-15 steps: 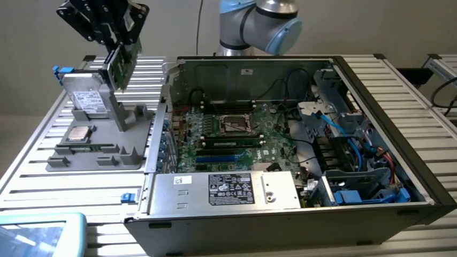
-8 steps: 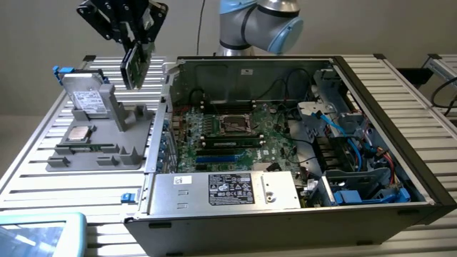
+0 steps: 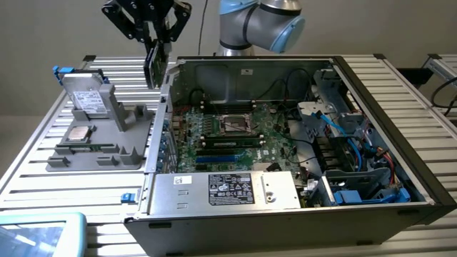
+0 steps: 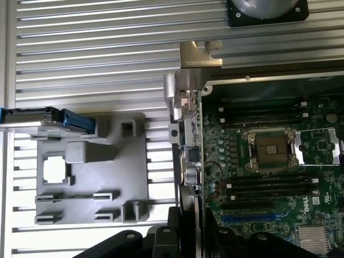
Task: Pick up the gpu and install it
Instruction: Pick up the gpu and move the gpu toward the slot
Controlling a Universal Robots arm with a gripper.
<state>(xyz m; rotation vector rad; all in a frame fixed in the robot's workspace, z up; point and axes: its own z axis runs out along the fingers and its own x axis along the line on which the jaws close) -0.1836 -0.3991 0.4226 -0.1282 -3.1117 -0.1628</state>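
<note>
Claw point(image 3: 158, 40) pinching gpu point(image 3: 154, 67) over case point(image 3: 286, 217) edge; mobo point(image 4: 231, 141) print looks like Dell; PSU label point(image 3: 230, 188) unreadable.

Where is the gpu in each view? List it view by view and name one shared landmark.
Exterior view: gpu hangs upright from the gripper, above the case wall on the exterior view's left.
Wrist view: gpu seen edge-on, between the grey tray and the motherboard.
Shared landmark: the CPU socket.
</note>
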